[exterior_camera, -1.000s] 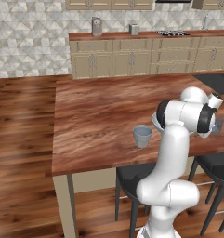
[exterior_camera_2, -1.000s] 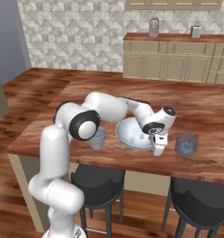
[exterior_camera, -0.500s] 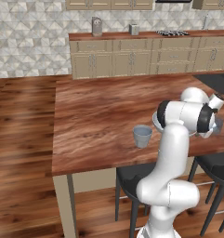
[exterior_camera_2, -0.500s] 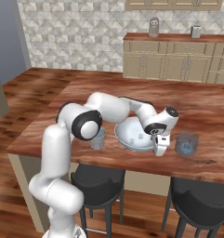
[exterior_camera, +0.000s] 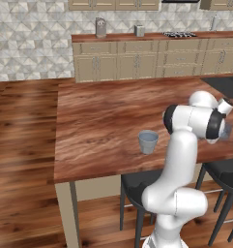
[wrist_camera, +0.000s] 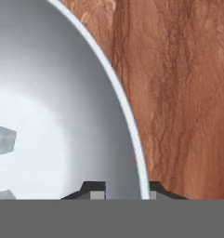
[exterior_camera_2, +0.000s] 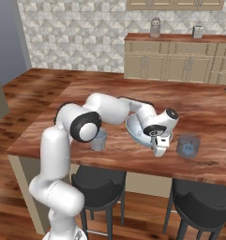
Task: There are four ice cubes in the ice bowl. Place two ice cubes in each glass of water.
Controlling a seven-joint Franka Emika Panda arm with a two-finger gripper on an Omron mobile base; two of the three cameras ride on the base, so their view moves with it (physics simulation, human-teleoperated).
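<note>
The ice bowl (exterior_camera_2: 134, 130) sits on the wooden island between two glasses of water, one (exterior_camera_2: 99, 139) to its left and one (exterior_camera_2: 188, 146) to its right. My gripper (exterior_camera_2: 160, 150) points down at the bowl's front right rim. In the hand view the bowl (wrist_camera: 62, 93) is pale and glossy, with two ice cubes (wrist_camera: 2, 139) (wrist_camera: 2, 194) at the left edge. My gripper (wrist_camera: 125, 190) has its fingertips (wrist_camera: 97, 189) fairly close together, straddling the rim. Whether they pinch anything is hidden. The left base view has one glass (exterior_camera: 148, 141), with my arm covering the bowl.
The island's front edge (exterior_camera_2: 133, 165) runs just below the bowl and glasses. Dark stools (exterior_camera_2: 98, 180) stand under it. Bare wood (exterior_camera: 103, 111) stretches behind the glasses. Cabinets with small canisters (exterior_camera: 100, 27) line the back wall.
The fingers have drawn much closer together, and the hand has sunk slightly at the bowl's rim. The bowl has shifted to the right; the glasses have not moved.
</note>
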